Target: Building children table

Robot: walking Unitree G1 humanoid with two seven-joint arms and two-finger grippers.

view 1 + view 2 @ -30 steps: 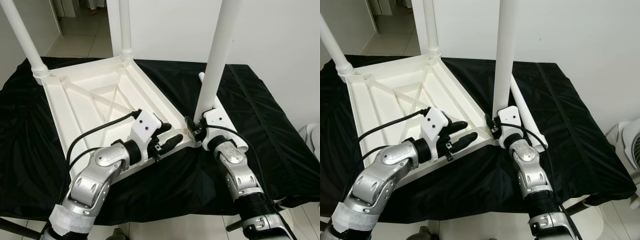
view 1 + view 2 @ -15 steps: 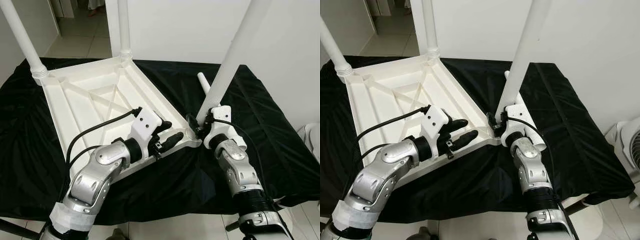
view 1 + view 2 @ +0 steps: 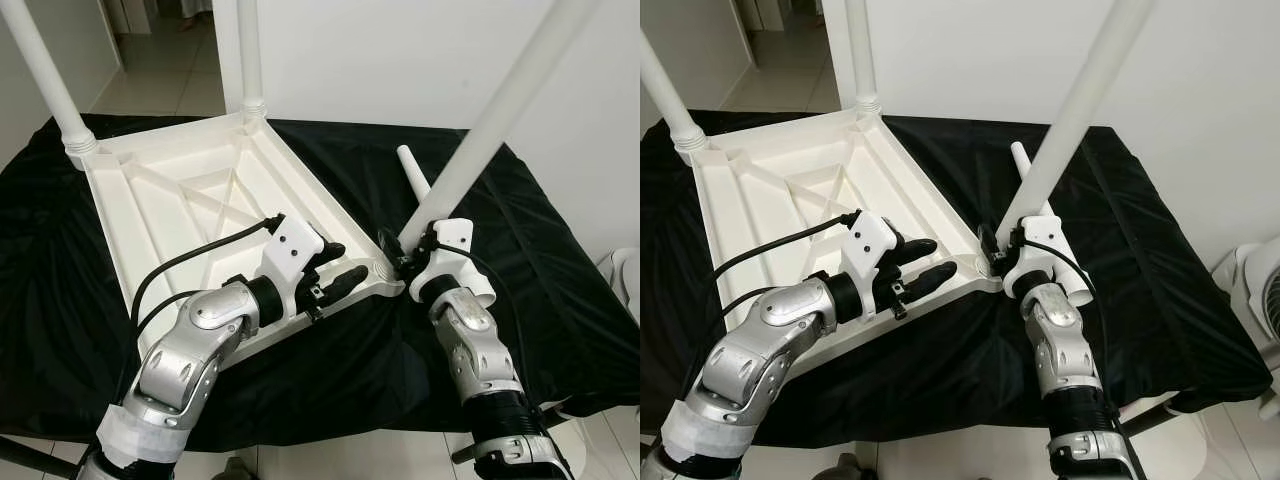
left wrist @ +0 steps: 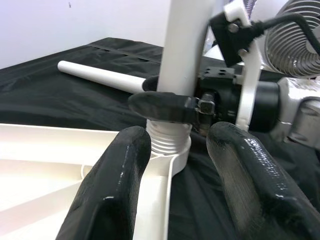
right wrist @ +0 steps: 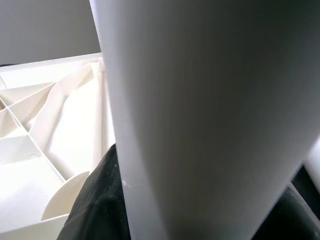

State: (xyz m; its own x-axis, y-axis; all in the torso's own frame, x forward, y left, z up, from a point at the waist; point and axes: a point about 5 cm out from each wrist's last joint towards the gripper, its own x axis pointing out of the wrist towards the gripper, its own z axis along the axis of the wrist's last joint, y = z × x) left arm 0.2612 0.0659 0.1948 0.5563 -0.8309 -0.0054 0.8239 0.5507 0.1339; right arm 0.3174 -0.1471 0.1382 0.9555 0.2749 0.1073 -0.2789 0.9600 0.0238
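Tabletop: the white moulded-plastic children's tabletop lies upside down on the black-cloth-covered worktop, ribbed underside up, so that its corner sockets face upward to take the legs; two white round plastic legs already stand in the far corners.

Right hand: the right hand is clamped round the lower end of a third white plastic leg, just above its threaded foot; in the left wrist view one black finger wraps the tube right over the ribbed thread; the leg leans away to the robot's right rather than standing plumb, which suggests the thread is not yet seated squarely in the near-right corner socket.

Left hand: the left hand hovers above the tabletop's near rim beside that corner, its two black fingers parted and holding nothing; judged from its place, it is waiting there, not pinning the tabletop, while the leg is worked in.

Spare leg: a fourth white plastic leg lies flat on the cloth behind the right hand, within reach for the last corner.

Risk: with the leg tilted like this, the thread may cross or pop out of the socket; it likely needs bringing upright before turning.
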